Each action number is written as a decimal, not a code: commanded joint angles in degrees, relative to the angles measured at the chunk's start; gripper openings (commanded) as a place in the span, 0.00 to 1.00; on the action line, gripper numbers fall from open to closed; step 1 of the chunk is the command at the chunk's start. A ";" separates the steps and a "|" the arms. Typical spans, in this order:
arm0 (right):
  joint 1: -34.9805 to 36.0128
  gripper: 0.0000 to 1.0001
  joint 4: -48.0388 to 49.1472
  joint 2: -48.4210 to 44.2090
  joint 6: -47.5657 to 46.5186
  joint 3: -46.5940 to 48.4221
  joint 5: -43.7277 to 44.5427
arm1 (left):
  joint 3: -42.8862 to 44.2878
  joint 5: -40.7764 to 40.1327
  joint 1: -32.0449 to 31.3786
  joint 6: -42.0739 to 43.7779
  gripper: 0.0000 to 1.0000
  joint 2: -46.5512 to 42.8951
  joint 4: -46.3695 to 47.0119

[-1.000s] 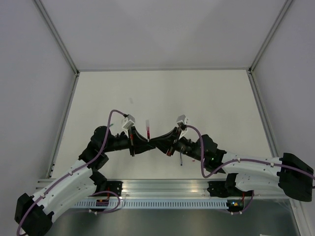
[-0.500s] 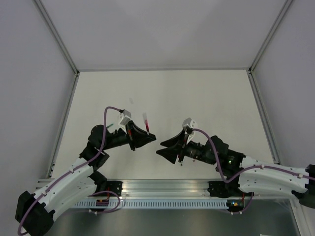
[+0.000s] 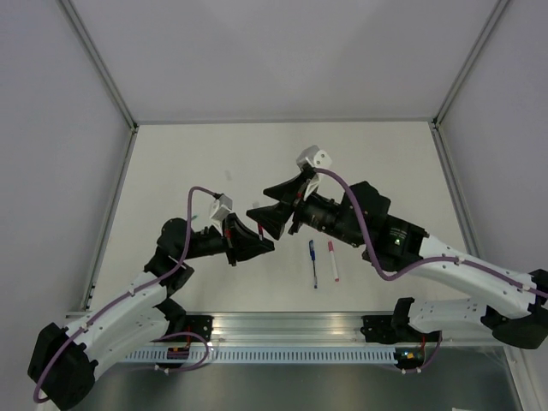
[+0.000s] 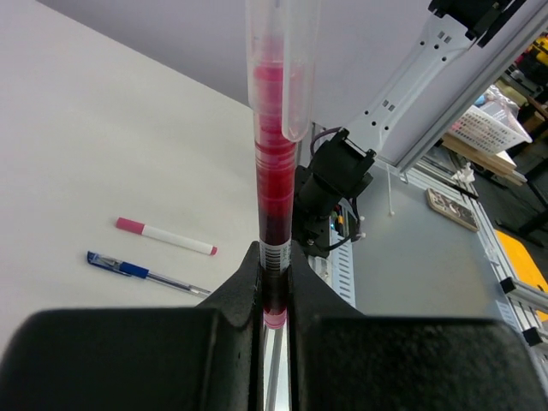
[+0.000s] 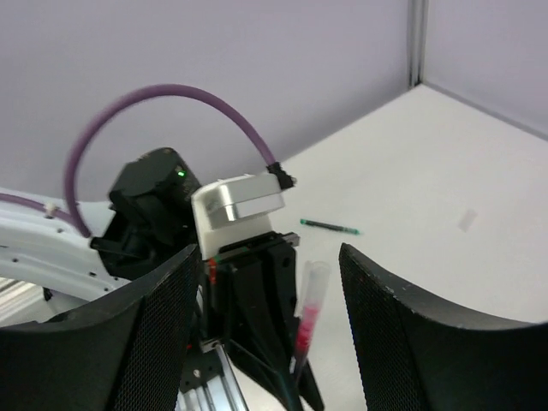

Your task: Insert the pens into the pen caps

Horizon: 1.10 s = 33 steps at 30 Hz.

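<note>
The left gripper (image 4: 274,287) is clamped on the lower end of the red pen (image 4: 272,180). The pen stands up from between its fingers, with its upper end inside a clear pen cap (image 4: 284,60). The right gripper (image 5: 265,265) is spread wide, holds nothing, and faces that capped end from close by. The blue pen (image 4: 141,271) and white pen (image 4: 167,237) lie side by side on the worktop (image 4: 86,145) near the left gripper, and the green pen (image 5: 330,226) lies on that gripper's far side from the right one.

Pens, four: red pen (image 4: 276,171), blue pen (image 3: 313,263), white pen (image 3: 332,261), green pen (image 5: 328,226). Caps, two: clear cap (image 4: 282,60) on the red pen, loose cap (image 5: 467,220) lying free. Grippers, two: left gripper (image 4: 274,282), right gripper (image 5: 267,257).
</note>
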 commanded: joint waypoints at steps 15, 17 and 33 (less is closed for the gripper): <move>-6.48 0.61 0.65 5.88 1.12 1.98 -17.39 | -2.72 8.34 0.11 -5.22 0.02 -1.66 13.31; -6.56 0.57 1.71 5.97 1.73 1.01 -18.88 | -2.72 8.34 0.20 -5.31 0.02 -1.48 13.49; -6.57 0.00 8.30 5.27 4.99 -4.78 -22.93 | -2.55 7.46 0.11 -5.66 0.02 -1.66 13.22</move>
